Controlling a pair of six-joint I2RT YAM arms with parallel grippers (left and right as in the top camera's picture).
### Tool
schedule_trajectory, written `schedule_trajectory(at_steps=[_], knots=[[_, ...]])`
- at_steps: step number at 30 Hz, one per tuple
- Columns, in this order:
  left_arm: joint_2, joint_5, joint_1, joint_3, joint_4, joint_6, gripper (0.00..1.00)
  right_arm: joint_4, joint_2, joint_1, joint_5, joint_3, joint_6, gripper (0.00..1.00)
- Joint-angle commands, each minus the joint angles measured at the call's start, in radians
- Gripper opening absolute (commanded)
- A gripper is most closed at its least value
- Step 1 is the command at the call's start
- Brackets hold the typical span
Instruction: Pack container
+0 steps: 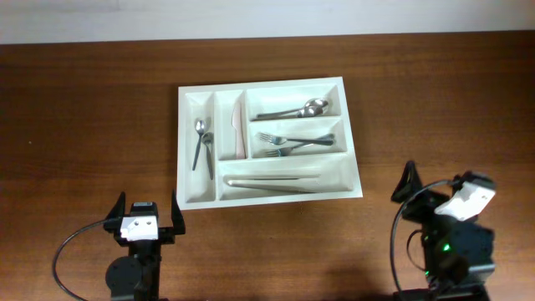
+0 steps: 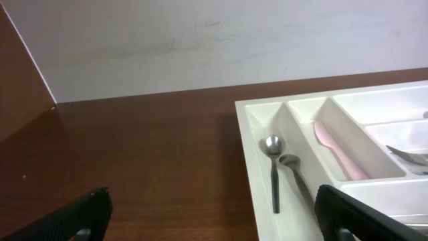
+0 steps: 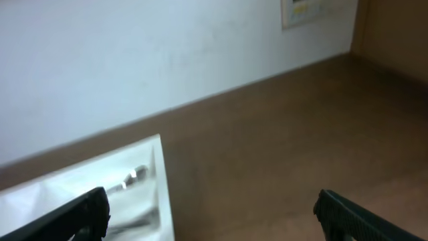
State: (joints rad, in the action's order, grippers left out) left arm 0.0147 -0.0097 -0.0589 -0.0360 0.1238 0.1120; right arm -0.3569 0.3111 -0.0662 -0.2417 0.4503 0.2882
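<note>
**The container looks fully packed, and both arms are apart from it.**

From overhead, the container [image 1: 276, 199] lies mid-tabletop [image 1: 84, 109] with teaspoons [image 1: 201, 144], a pink knife [image 1: 237, 125], spoons [image 1: 301, 109], forks [image 1: 292, 144] and knives [image 1: 272, 181], each kind in its own compartment. Nothing lies outside, so I judge little is left to do. The left gripper [image 1: 148, 205] and the right gripper [image 1: 435, 188] are both released and empty. The left wrist view shows the container's far left corner. The right wrist view is blurred.

White container [image 1: 334, 177]; pink utensil [image 1: 237, 130]; silver spoons [image 1: 316, 106]; brown wood-grain table [image 1: 84, 109].
</note>
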Motion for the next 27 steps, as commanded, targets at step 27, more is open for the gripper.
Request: schedule_trajectory(at_steps=[27], knots=[[-0.010, 0.014, 0.004, 0.008, -0.003, 0.002, 0.99, 0.048, -0.308, 0.059, 0.171, -0.357, -0.188, 0.99]])
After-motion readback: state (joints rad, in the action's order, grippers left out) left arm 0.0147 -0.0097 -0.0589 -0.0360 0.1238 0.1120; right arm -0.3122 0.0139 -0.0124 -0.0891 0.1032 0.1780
